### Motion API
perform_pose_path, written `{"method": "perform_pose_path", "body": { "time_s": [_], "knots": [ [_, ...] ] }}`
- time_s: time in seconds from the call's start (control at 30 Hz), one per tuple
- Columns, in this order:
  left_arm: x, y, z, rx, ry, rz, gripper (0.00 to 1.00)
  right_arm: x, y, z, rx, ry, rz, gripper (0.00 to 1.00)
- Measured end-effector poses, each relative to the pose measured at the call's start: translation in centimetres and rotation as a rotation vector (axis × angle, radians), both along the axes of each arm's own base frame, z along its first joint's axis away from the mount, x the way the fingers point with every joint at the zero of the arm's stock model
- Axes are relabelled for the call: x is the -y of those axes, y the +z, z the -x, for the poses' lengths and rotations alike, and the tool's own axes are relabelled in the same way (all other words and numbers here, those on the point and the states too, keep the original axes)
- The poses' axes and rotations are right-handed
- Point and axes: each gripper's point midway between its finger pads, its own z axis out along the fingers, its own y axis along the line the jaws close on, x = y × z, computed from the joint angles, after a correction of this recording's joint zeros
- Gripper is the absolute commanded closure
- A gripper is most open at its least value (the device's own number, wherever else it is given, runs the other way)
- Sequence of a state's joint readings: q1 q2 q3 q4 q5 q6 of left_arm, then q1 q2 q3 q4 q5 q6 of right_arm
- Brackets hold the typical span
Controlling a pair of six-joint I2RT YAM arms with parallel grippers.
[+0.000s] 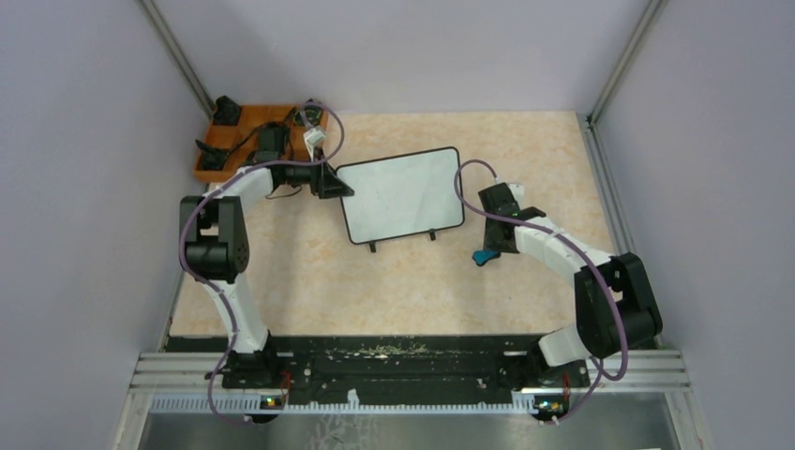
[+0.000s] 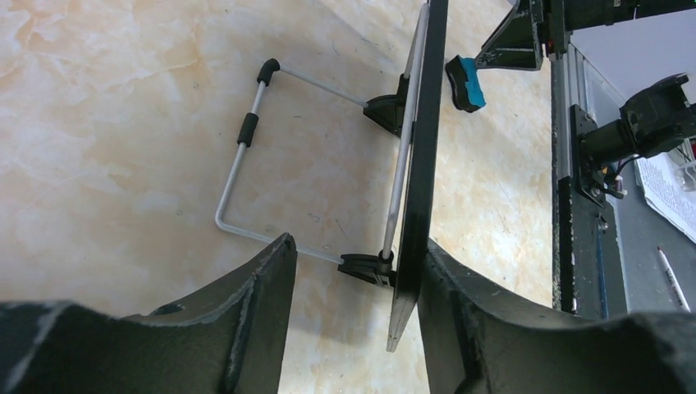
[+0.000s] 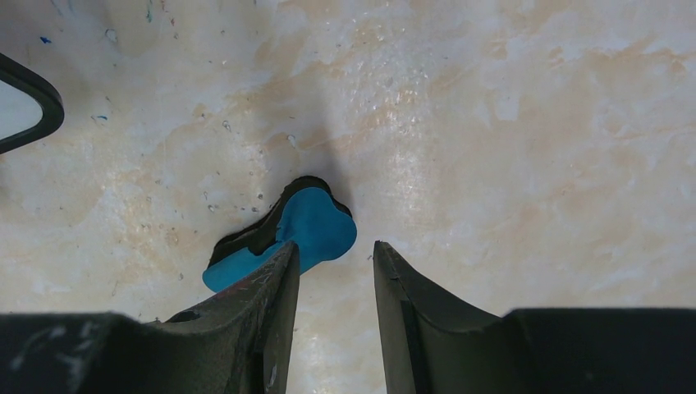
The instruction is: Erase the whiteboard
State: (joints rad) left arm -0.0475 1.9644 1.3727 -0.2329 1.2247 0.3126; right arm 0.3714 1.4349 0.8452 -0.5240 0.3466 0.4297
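Whiteboard (image 2: 427,148) is edge-on in left wrist view, writing face hidden. Right wrist view cuts it at the left edge, only a corner shows. Blue eraser (image 3: 316,226) sits partly behind one finger (image 3: 267,295) of right end effector (image 3: 335,254), part of near side hidden. Orange tray (image 1: 208,172): contents too small to name, right part covered by left arm (image 1: 248,181). Marks on whiteboard from top view: can't tell.

Reaches left claw (image 2: 354,261) forward, jaws parted; holds right claw (image 3: 336,250) tilted downward, jaws apart, elbow bent behind it.
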Motion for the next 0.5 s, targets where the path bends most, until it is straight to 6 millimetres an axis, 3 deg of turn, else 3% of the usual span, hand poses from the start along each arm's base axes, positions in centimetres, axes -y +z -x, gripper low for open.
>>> {"method": "perform_pose_path", "body": {
  "time_s": [0.23,0.5],
  "knots": [
    [-0.2,1.2,1.1,0.016,-0.001,0.007,0.27,0.0,0.0,0.0,0.000,-0.001,0.000,0.62],
    [-0.4,2.7,1.5,0.057,0.004,0.008,0.24,0.1,0.0,0.0,0.002,-0.002,0.003,0.62]
  ]
}}
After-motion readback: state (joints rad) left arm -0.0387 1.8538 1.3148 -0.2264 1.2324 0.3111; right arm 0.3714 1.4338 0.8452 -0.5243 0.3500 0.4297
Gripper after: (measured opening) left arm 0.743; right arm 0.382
